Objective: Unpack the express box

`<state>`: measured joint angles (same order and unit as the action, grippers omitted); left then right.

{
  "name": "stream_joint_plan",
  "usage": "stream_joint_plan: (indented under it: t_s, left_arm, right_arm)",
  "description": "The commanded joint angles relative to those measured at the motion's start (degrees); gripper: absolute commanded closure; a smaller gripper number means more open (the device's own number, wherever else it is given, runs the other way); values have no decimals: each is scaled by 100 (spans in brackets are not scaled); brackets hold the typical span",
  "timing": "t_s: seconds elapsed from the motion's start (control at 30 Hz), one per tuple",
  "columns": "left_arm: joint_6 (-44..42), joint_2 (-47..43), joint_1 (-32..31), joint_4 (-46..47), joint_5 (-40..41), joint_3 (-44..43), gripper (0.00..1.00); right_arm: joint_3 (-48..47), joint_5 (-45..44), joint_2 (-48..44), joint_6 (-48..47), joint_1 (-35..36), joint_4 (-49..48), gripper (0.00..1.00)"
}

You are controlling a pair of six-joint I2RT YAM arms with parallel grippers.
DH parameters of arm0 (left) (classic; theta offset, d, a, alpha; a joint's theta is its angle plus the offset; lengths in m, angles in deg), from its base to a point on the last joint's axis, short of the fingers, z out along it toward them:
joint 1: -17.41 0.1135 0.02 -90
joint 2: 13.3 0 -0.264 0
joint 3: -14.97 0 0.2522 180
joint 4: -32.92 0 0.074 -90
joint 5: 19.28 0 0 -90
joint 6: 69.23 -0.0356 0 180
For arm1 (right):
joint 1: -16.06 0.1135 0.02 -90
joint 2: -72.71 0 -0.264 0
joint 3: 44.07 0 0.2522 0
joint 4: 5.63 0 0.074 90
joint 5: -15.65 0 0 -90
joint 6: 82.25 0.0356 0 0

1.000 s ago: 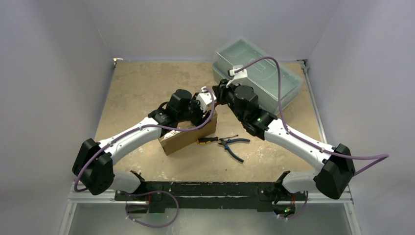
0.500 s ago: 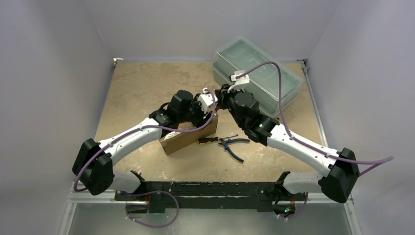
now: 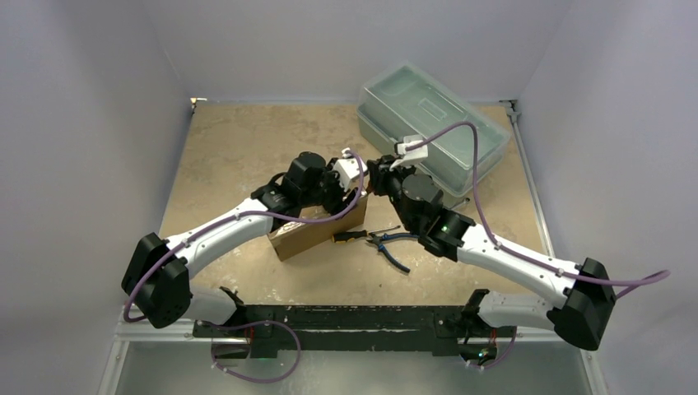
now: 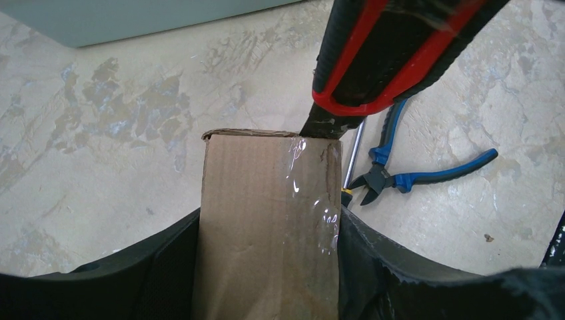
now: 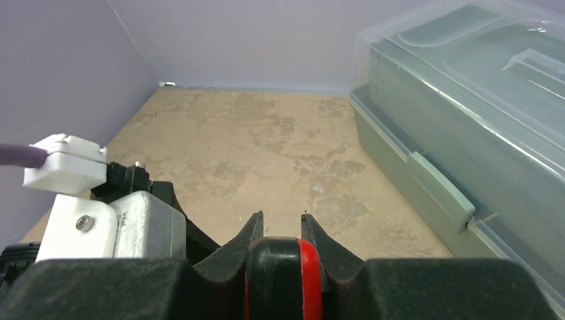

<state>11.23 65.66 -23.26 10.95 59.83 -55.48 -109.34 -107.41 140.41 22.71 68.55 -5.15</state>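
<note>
Snugly, the express box (image 4: 266, 193) sits clamped within the left claw (image 4: 270, 220).

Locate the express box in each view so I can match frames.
Top external: express box centre, just left of the blue-handled pliers.
Left wrist: bottom centre, clamped by the left gripper; pliers to its right.
Right wrist: not in it; just the gripped red-and-black tool.
Shared landmark: the pliers, in top and left wrist only.
</note>
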Motion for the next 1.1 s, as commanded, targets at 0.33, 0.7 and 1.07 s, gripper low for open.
stream_joint_plan:
  t_s: [0.33,0.7,1.07]
  left_arm:
    - [64,127,147,109,413,-159,53]
    - [-21,225,135,3,131,-207,53]
    - [46,233,131,-124,167,-296,47]
  right_arm:
    - [171,85,-136,105,235,-63,100]
    - [-1138,-534,-11,204,244,179,100]
    - [-1274,-1071,-372,365,231,503,100]
